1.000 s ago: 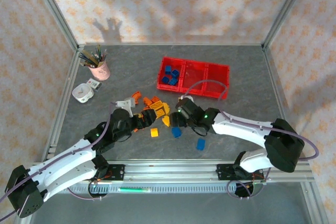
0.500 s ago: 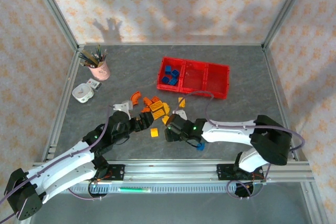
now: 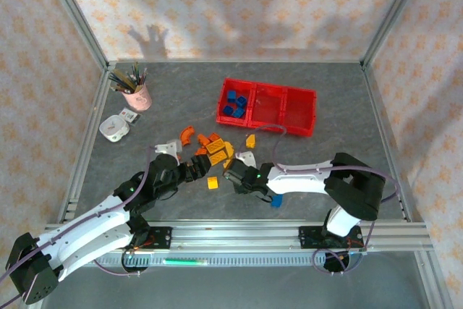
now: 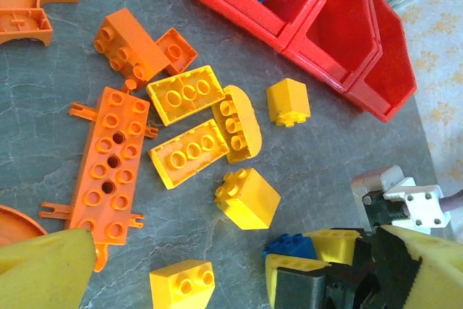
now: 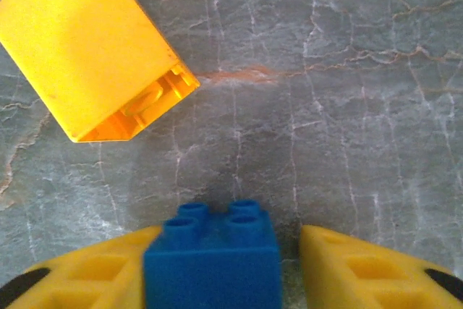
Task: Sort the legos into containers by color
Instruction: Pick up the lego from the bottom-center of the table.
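A blue lego (image 5: 213, 258) sits on the grey table with my right gripper (image 5: 224, 247) closing on it, a yellow finger on each side. That gripper (image 3: 239, 177) is low, just right of the loose pile. Orange and yellow legos (image 3: 213, 146) lie scattered there; another blue lego (image 3: 275, 199) rests nearer the arm. My left gripper (image 3: 195, 170) is open at the pile's near left, and a yellow lego (image 4: 181, 284) lies on the table below its spread fingers (image 4: 43, 273). The red containers (image 3: 249, 110) stand at the back, with blue legos (image 3: 234, 103) in the leftmost one.
A pink cup of pencils (image 3: 136, 92) and a small white round object (image 3: 113, 128) stand at the far left. Metal frame rails border the table (image 3: 340, 157). The two grippers are close together, the right one (image 4: 318, 258) showing in the left wrist view.
My right gripper moved toward the near edge, came down over the blue lego and began closing its fingers on it. The left gripper drew back slightly from the pile.
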`<control>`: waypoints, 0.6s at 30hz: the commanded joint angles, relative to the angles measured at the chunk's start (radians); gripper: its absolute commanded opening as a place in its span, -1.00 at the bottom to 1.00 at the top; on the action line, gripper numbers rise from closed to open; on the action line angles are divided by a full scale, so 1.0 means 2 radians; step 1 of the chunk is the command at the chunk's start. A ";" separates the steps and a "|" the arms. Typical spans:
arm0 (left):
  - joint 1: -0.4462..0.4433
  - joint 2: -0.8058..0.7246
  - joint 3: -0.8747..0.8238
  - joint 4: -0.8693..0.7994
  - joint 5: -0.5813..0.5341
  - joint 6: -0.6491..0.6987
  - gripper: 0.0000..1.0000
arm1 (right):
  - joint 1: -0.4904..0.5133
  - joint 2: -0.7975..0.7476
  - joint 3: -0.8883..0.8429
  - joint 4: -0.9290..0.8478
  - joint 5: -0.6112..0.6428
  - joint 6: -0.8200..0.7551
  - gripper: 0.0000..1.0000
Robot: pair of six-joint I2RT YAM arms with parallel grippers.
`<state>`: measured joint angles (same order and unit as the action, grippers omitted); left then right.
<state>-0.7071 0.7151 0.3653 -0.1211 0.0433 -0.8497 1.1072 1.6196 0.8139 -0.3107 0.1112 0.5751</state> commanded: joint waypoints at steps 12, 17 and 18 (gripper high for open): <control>-0.002 0.005 0.020 0.013 -0.025 0.015 0.98 | -0.042 -0.064 0.046 -0.012 0.005 -0.037 -0.32; 0.000 0.045 0.063 0.017 -0.038 0.036 0.98 | -0.097 -0.051 0.102 -0.004 0.015 -0.078 -0.27; 0.001 0.055 0.069 0.020 -0.042 0.040 0.98 | -0.107 -0.040 0.120 -0.005 0.016 -0.086 -0.26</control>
<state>-0.7071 0.7906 0.4431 -0.1150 0.0074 -0.8143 0.9325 1.5173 0.9852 -0.3210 0.1032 0.4732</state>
